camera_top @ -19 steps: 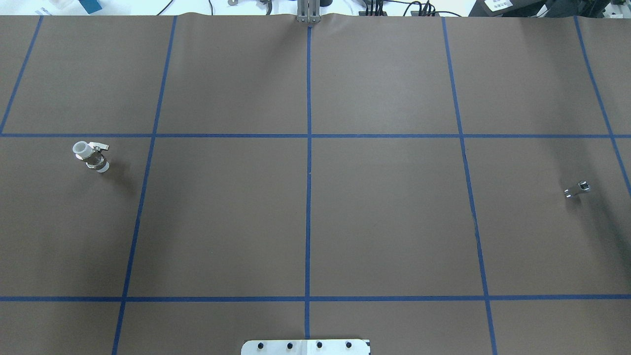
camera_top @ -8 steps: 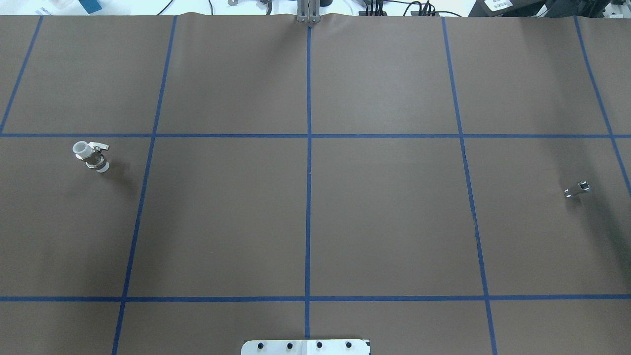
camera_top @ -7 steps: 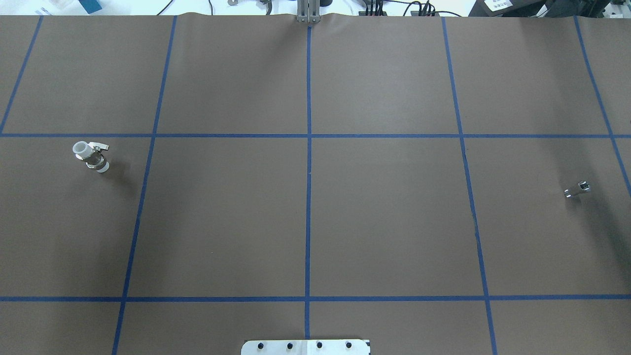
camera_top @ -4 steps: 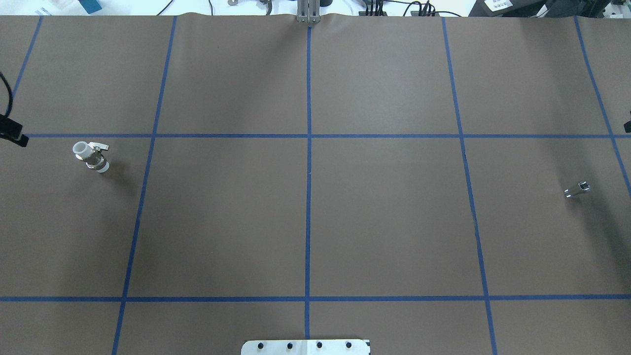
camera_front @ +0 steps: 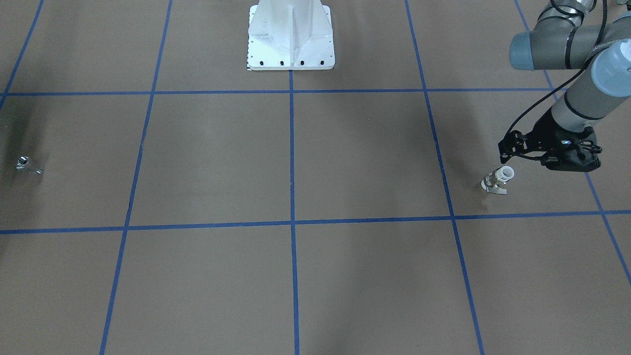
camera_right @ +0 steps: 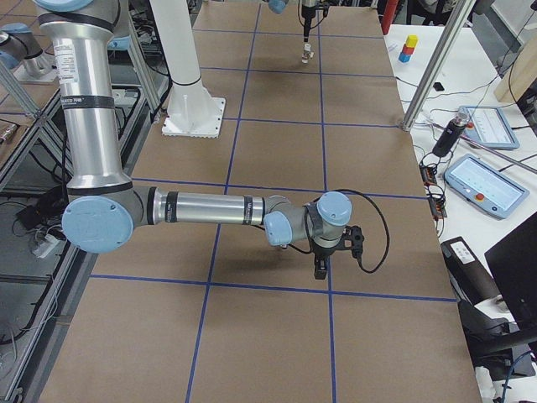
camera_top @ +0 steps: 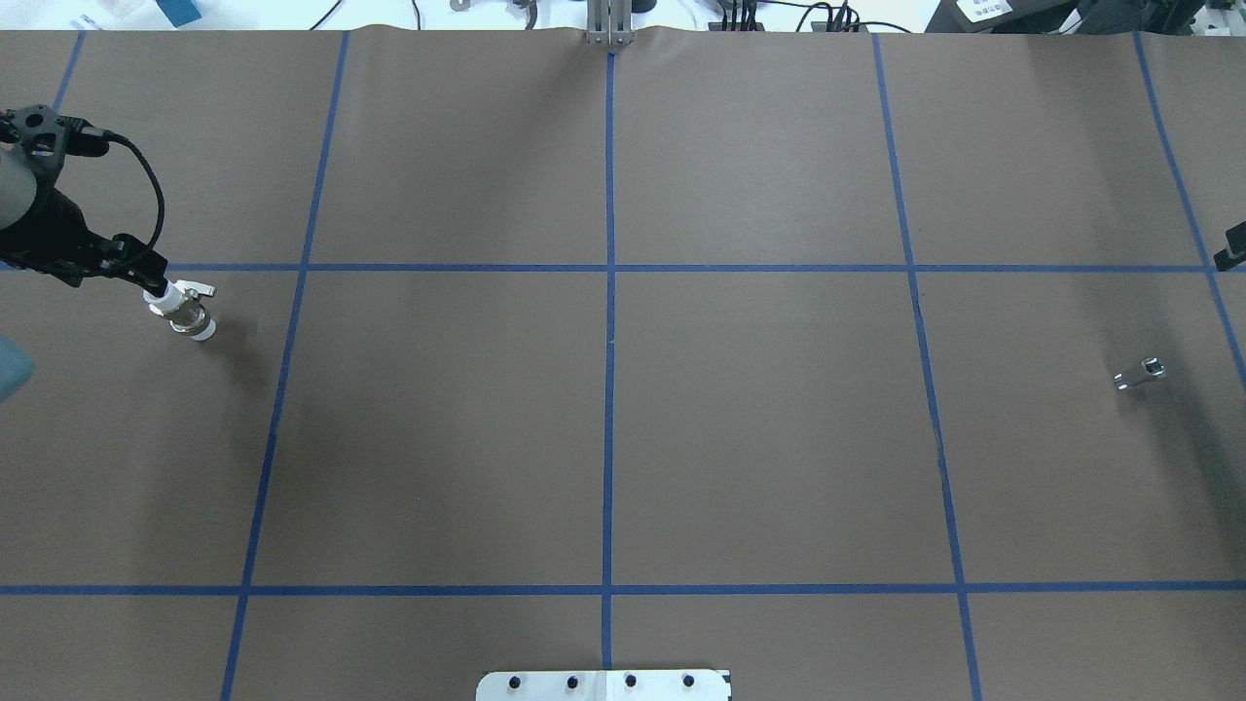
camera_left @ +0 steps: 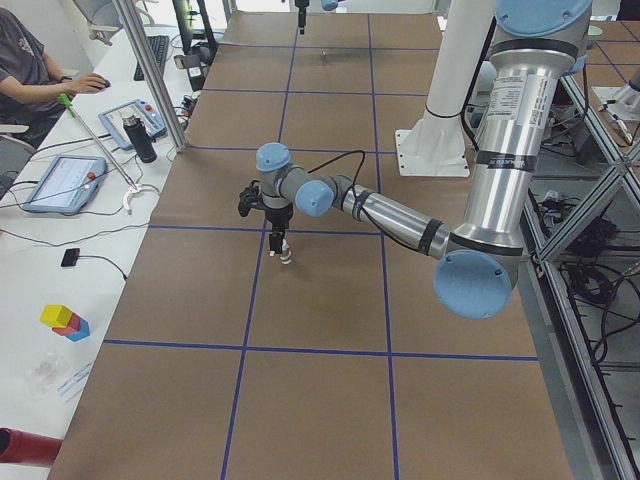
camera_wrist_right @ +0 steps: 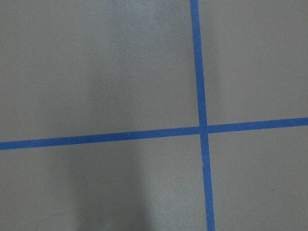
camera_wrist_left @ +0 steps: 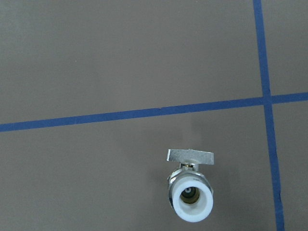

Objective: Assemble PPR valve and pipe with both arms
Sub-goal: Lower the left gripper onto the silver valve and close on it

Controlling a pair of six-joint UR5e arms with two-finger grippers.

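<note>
The PPR valve (camera_top: 181,313) stands on the brown mat at the left, white open end up and lever handle to one side. It also shows in the front view (camera_front: 498,180) and low in the left wrist view (camera_wrist_left: 191,192). My left gripper (camera_top: 68,263) hangs just above and to the outer side of it (camera_front: 572,162); its fingers do not show clearly. The chrome pipe (camera_top: 1139,375) stands upright at the far right (camera_front: 27,165). My right gripper (camera_right: 321,270) hovers low over the mat; only its edge shows overhead (camera_top: 1234,245). The right wrist view shows only mat.
The white bolted pedestal (camera_front: 291,34) stands at the robot's edge of the table (camera_top: 604,684). Blue tape lines grid the mat. An operators' desk with tablets (camera_left: 65,180) runs along the far side.
My left arm has come in from the left edge to just beside the valve. A bit of the right gripper has appeared at the right edge. Valve and pipe have not moved.
</note>
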